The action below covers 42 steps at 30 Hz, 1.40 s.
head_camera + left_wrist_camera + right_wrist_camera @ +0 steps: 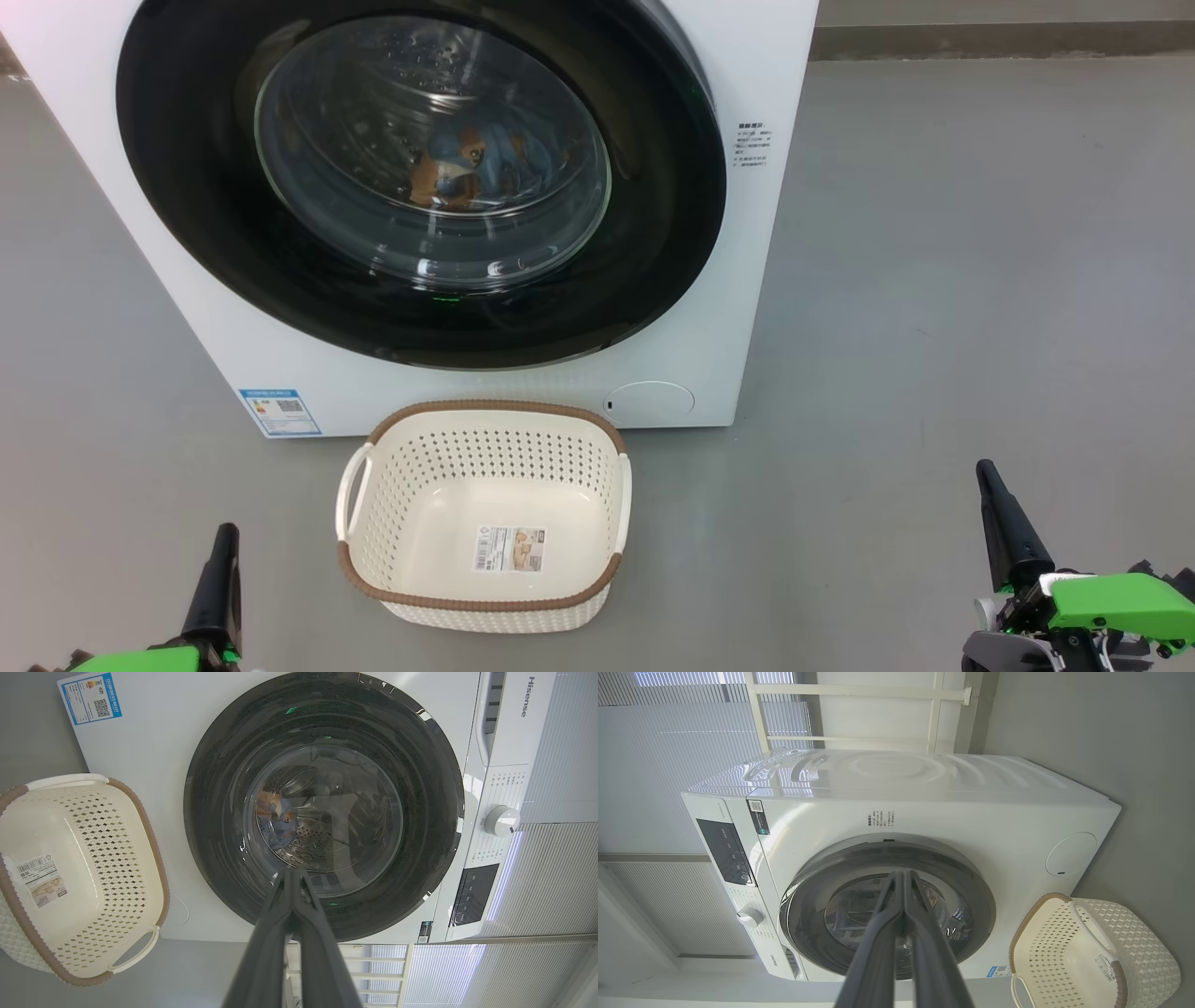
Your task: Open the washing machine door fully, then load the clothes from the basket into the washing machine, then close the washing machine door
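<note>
A smooth grey floor point(934, 280) spreads in front of and beside the washing machine point(327, 373), carrying a soft, even sheen. A dark skirting strip point(999, 42) runs along the foot of the pale wall point(999, 11) behind the washing machine. Behind and above the washing machine, white slatted blinds point(668, 765) cover the window wall, with bluish daylight glowing between the slats. A white barred frame point(859, 693) stands against those blinds, just beyond the washing machine's side.

Closed and empty: left pincer point(224, 549), right pincer point(991, 483).
In the head view the left sits at seven o'clock, the right at four o'clock, jaws pressed together, pointing toward twelve.
</note>
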{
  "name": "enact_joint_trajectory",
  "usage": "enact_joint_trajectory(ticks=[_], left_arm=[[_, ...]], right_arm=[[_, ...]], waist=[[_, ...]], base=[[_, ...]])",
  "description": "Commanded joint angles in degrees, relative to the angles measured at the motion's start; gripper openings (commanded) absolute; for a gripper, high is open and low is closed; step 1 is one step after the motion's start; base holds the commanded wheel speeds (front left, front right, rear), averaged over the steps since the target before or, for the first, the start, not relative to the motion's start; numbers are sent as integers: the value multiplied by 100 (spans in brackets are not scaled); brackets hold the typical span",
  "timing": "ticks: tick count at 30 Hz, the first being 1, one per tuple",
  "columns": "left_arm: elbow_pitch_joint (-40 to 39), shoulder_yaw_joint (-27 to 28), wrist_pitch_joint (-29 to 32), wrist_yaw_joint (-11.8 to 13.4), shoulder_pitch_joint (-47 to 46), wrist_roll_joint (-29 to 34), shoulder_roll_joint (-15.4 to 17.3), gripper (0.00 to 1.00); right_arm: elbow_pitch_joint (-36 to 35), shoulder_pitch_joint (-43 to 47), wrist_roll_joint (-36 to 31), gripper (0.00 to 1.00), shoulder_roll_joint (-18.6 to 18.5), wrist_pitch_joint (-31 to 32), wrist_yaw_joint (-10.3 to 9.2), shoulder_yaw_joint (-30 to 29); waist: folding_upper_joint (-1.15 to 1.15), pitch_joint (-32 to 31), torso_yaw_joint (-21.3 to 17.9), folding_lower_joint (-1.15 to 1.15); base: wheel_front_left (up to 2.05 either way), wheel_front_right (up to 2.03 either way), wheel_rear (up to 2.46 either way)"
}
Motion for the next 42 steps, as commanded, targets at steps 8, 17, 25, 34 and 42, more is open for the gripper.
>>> enact_joint_trajectory(ticks=[8, 17, 25, 34, 42], left_arm=[[-103, 204, 28, -22, -236, 7, 64, 0], [-102, 214, 36, -22, -237, 15, 57, 0], [-102, 221, 41, -22, -237, 21, 52, 0], [-102, 230, 49, -22, -238, 29, 46, 0], [-101, 238, 55, -22, -239, 35, 40, 0]], right_arm=[[-172, -61, -1, 0, 2, 28, -6, 126], [-172, -62, -4, 0, 4, 31, -6, 123], [-172, -62, -6, 0, 6, 32, -6, 120], [-172, -62, -8, 0, 8, 35, -6, 118], [-172, -63, -10, 0, 9, 36, -6, 115]], waist=[[0, 0, 0, 0], [0, 0, 0, 0], [0, 0, 0, 0], [0, 0, 0, 0], [0, 0, 0, 0]], base=[[0, 0, 0], [0, 0, 0], [0, 0, 0], [0, 0, 0], [0, 0, 0]])
